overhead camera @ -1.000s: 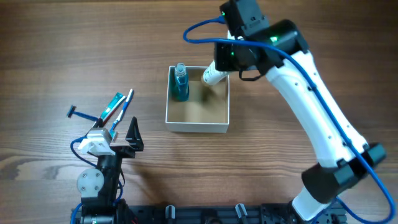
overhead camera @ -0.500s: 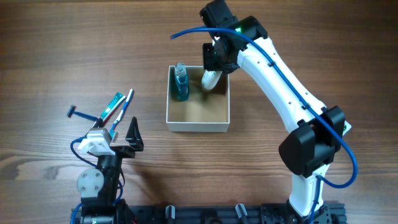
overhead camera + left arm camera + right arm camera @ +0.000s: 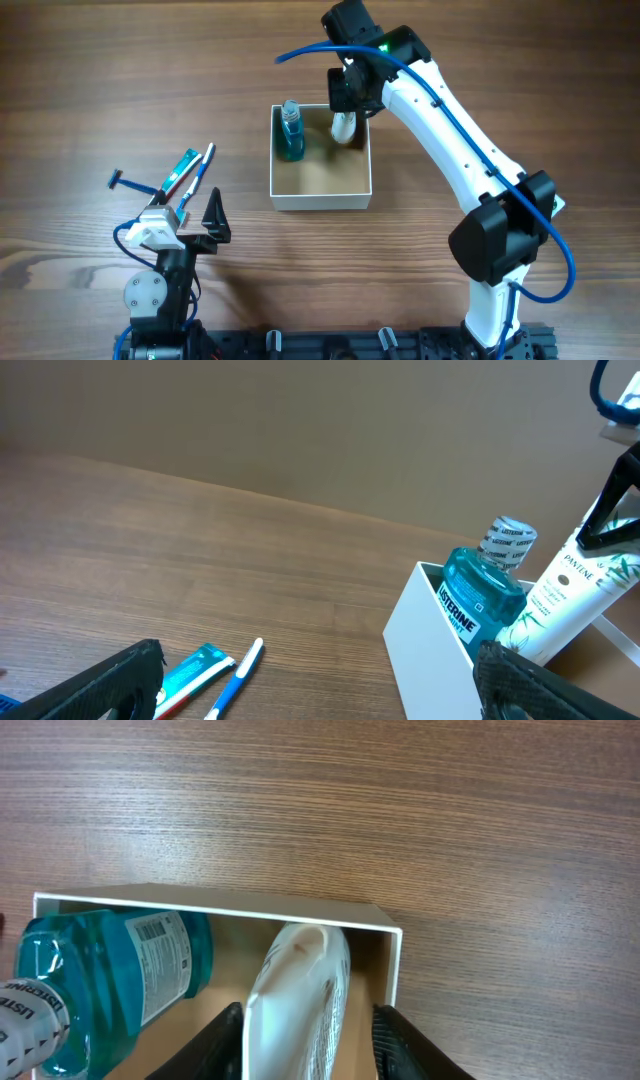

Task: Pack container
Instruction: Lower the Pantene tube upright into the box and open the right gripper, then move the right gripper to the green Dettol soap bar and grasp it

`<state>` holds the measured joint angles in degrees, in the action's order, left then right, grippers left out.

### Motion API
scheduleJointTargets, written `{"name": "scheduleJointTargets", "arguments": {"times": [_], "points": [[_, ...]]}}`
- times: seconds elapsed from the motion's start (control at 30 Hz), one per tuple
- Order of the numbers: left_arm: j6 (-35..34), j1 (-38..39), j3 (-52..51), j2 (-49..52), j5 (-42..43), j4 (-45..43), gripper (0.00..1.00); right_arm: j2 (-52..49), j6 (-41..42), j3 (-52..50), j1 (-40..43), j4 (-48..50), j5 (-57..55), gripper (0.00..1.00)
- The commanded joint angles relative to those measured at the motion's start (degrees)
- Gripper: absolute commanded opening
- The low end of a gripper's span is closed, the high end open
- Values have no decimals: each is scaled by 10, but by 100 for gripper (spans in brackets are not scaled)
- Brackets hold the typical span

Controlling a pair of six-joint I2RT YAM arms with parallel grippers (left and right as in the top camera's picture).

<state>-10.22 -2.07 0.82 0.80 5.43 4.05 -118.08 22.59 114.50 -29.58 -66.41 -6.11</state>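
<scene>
White container (image 3: 320, 201), one teal bottle (image 3: 290, 137), one tube (image 3: 343, 127)

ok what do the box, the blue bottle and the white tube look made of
container: likely cardboard, matte tan inside, smooth white outer walls. mouthwash bottle: clear glossy plastic, teal liquid showing through. white tube: probably soft plastic, opaque with a slight sheen.
</scene>
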Motion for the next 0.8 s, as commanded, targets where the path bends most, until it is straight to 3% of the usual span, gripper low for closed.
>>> {"name": "scheduleJointTargets", "arguments": {"times": [0.0,0.23,0.4,0.43,0.47,0.57,0.67,0.77], "points": [[-5,-3,-5,-4,-6,-1,100,9,-2,13,-2,-3,-14,49],[-5,-3,-5,-4,-6,-1,100,30,-16,19,-2,-17,-14,57],[-5,-3,-5,-4,-6,-1,100,145,-10,28,3,-15,-52,61],[-5,-3,-5,-4,-6,-1,100,168,7,28,10,-15,-63,69],[-5,-3,-5,-4,-6,-1,100,193,33,28,22,-16,-73,75],[-5,-3,-5,-4,-6,-1,100,242,116,28,90,-47,-74,77],[-5,-3,-5,-4,-6,-1,100,251,181,27,187,-121,-53,99],[-5,-3,-5,-4,-6,-1,100,249,178,-18,273,-156,-22,100]]}}
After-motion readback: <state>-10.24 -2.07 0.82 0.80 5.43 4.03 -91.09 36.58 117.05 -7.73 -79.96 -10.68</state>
